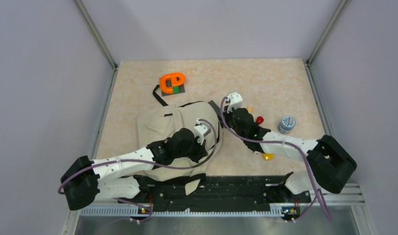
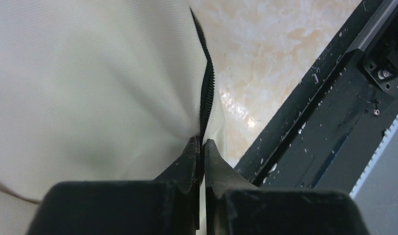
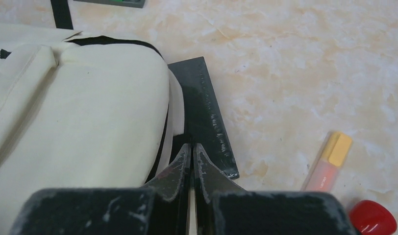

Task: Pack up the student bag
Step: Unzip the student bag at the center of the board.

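Observation:
The student bag (image 1: 160, 128) is a large beige fabric backpack lying flat left of the table's middle. My left gripper (image 1: 203, 129) rests on its right side. In the left wrist view the gripper (image 2: 202, 145) is shut on the bag's (image 2: 89, 88) black zipper edge (image 2: 206, 93). My right gripper (image 1: 232, 108) is at the bag's far right edge. In the right wrist view the gripper (image 3: 192, 148) is shut on the bag's (image 3: 79, 112) edge, with something thin and black at the fingertips. A black ruler (image 3: 207, 107) lies beside and partly under the bag.
An orange item on a dark base (image 1: 172, 82) sits behind the bag. A pink highlighter with a yellow cap (image 3: 329, 164), a red object (image 1: 259, 119), a blue-grey cylinder (image 1: 286, 124) and a yellow object (image 1: 268, 156) lie to the right. The black rail (image 2: 324, 122) runs along the near edge.

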Available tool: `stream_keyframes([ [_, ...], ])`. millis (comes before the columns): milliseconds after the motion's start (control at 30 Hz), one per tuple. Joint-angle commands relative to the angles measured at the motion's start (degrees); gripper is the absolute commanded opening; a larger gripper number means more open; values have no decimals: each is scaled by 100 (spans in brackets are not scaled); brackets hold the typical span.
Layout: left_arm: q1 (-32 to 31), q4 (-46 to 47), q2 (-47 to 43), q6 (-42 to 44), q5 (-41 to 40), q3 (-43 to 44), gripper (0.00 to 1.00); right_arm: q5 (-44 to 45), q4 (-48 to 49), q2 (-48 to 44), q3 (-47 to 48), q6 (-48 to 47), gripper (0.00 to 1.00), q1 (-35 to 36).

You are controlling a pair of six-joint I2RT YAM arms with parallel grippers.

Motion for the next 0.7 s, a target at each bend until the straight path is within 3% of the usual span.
stream_keyframes([
  [0,-68,-858,-566,-497,137,-337,0,88,600,330,470,-119,0,-71],
  [333,-73,-1576,-1419,-1032,-84,-468,0,-401,677,581,670,-98,0,-70],
  [500,-71,-1229,-1460,-1118,-406,-196,60,-570,616,553,632,-97,0,-61],
  [667,-73,-554,-898,-1129,-959,425,75,-590,590,501,562,-30,0,-53],
])
